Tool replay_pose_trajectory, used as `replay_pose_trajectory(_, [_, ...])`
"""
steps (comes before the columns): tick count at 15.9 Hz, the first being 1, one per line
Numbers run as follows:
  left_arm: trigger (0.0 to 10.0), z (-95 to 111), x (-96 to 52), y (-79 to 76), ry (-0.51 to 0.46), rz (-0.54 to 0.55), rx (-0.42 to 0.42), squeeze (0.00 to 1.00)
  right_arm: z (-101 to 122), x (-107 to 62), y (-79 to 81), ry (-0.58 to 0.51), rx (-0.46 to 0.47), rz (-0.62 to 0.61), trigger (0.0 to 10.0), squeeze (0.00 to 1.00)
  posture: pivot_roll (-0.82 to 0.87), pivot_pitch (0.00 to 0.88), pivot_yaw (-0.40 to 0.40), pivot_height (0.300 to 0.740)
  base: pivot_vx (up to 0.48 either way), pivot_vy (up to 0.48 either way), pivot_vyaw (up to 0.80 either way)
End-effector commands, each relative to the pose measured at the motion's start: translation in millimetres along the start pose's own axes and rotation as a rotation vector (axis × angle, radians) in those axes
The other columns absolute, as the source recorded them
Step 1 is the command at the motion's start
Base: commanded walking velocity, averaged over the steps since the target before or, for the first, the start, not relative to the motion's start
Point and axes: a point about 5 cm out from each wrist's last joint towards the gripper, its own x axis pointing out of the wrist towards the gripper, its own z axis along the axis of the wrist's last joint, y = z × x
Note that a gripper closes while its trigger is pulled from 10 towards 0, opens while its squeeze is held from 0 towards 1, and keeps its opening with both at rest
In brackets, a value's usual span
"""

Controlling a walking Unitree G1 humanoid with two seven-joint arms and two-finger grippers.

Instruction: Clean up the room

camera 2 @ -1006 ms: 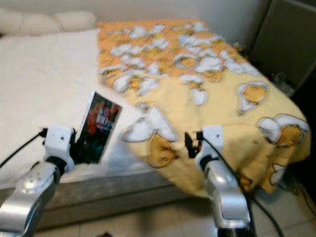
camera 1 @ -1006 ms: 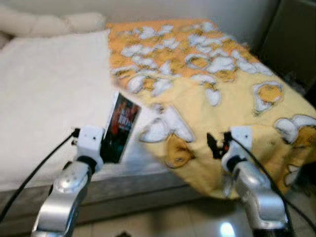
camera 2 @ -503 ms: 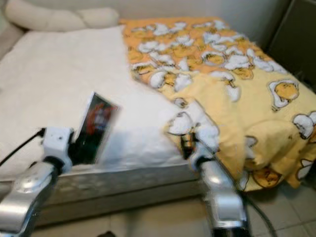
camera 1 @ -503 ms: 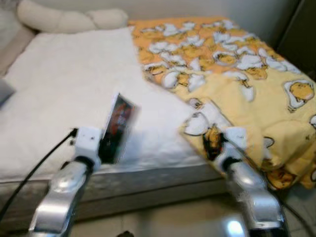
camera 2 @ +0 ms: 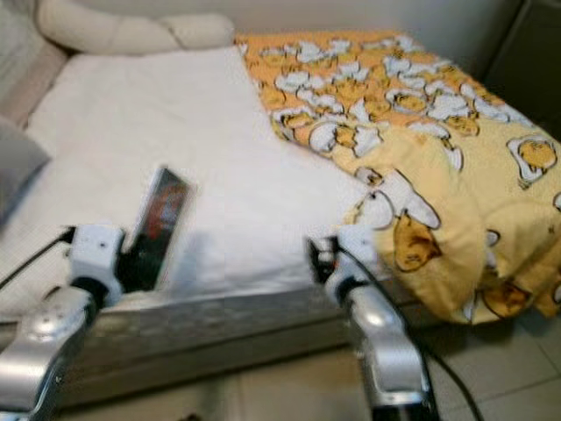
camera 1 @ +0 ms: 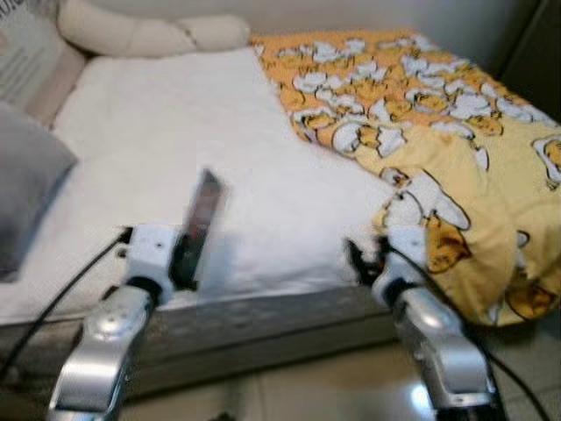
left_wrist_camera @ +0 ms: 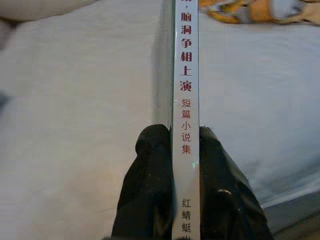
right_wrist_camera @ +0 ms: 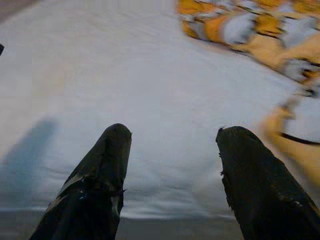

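- Book (camera 1: 200, 228) gripped upright by left pincer (left_wrist_camera: 180, 150), raised over near edge of bed (camera 1: 219, 158), above white sheet.
- Long axis running away from left wrist, up and toward bed; spine toward wrist camera, cover toward robot's right in right eye view.
- Left fingers (left_wrist_camera: 150, 190) clenched on lower end of book, one on each cover.
- Right pincer (right_wrist_camera: 172, 165) released and bare, fingers (right_wrist_camera: 107, 165) spread wide, at bed edge just beside folded corner of yellow blanket (camera 1: 456, 149).
- Blanket bunched on right half of bed; grey cushion (camera 1: 26, 193) at left, pale pillows (camera 1: 149, 33) at head.
- Left arm plainly nearer to book; any set-down probably forward onto sheet or elsewhere, target not evident.
- Left wrist view gives printed spine lettering and grip detail; eye views give tilt and place over bed instead.
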Motion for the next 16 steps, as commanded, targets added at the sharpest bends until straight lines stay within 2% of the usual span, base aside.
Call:
replay_pose_trajectory(1, [10.0,11.0,0.6,-5.4,-0.051,-0.022,0.004,0.00,2.8,-1.7,-9.0,-0.008,-0.014,-0.025,10.0,0.00,0.05,0.000,0.024,0.740,0.000,0.465,0.00])
replay_pose_trajectory(8, [10.0,12.2,2.4,-5.2,-0.057,-0.018,-0.004,0.00,2.9,-0.3,-7.7,-0.008,-0.020,-0.016,10.0,0.00,0.05,0.000,0.026,0.740,0.000,0.460,0.00])
replay_pose_trajectory(14, [10.0,19.2,5.5,-2.8,-0.100,0.013,-0.022,0.00,4.0,1.8,-7.3,-0.013,-0.024,-0.012,10.0,0.00,0.05,0.000,0.031,0.740,0.000,0.000,0.00])
replay_pose_trajectory(16, [10.0,19.4,5.9,-2.6,-0.103,0.017,-0.028,0.00,5.3,2.3,-7.9,-0.016,-0.025,-0.013,10.0,0.00,0.05,0.000,0.031,0.740,0.289,0.000,0.00])
